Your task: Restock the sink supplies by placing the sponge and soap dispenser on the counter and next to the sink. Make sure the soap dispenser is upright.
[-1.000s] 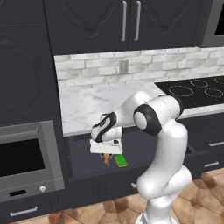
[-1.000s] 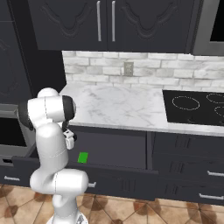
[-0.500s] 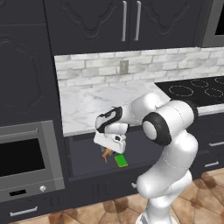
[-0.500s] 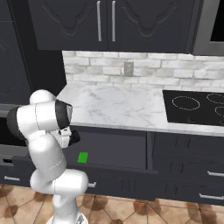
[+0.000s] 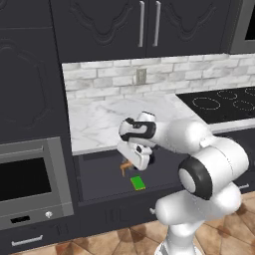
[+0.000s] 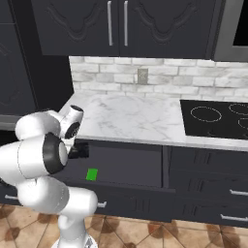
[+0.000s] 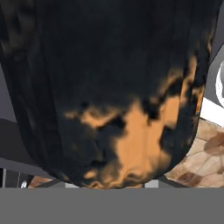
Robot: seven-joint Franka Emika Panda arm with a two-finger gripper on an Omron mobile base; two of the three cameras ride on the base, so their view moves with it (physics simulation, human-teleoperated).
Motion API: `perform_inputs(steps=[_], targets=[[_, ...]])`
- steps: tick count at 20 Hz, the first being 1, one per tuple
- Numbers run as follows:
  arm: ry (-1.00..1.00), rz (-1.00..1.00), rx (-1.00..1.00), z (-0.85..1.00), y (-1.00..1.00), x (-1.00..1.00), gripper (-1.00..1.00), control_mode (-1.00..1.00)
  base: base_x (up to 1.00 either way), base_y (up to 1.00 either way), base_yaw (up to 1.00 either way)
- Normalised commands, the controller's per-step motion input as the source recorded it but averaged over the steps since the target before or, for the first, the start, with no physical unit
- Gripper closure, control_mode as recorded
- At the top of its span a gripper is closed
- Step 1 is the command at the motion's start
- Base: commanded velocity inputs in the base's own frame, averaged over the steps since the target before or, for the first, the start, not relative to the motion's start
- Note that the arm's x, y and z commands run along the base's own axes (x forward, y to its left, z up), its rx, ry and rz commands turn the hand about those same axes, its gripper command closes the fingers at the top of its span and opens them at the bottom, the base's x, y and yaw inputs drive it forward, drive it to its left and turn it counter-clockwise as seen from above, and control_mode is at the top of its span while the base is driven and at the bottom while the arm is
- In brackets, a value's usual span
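Observation:
My gripper (image 5: 134, 160) is shut on the soap dispenser (image 5: 125, 167), held over the open drawer just below the counter's front edge. Its orange nozzle sticks out to the left, so the bottle is tilted. In the hand view the black, orange-blotched soap dispenser (image 7: 113, 87) sits right against the camera. The green sponge (image 5: 138, 183) lies flat on the drawer floor, below the gripper, and the sponge (image 6: 91, 174) is beside the arm in the right base view. The marble counter (image 5: 104, 122) runs above the drawer. The sink is out of view.
The open dark drawer (image 5: 99, 174) juts out under the counter (image 6: 131, 116). A black cooktop (image 5: 224, 102) is set into the counter to the right. An oven (image 5: 30, 184) stands to the left. Dark wall cabinets hang above a brick backsplash with an outlet (image 5: 141, 76).
The hand with the soap dispenser has risen a little and drifted right above the drawer, while the elbow swung forward. The sponge has stayed in place.

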Motion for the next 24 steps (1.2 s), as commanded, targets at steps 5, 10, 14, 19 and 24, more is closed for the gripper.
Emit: perform_inputs(steps=[5, 10, 14, 19, 24], targets=[[0.0, -0.28, 0.0, 0.99, -0.3, -0.31, 1.0, -1.0, 0.0, 0.0, 0.0], [0.0, -0.27, 0.0, 0.88, -0.28, -0.41, 1.0, -1.0, 0.0, 0.0, 0.0], [0.0, -0.26, 0.0, 0.83, -0.22, -0.38, 1.0, -1.0, 0.0, 0.0, 0.0], [-0.04, -0.19, 0.0, 0.67, -0.23, -0.19, 1.0, -1.0, 0.0, 0.0, 0.0], [-0.1, -0.07, 0.0, 0.51, -0.38, -0.03, 1.0, -1.0, 0.0, 0.0, 0.0]])
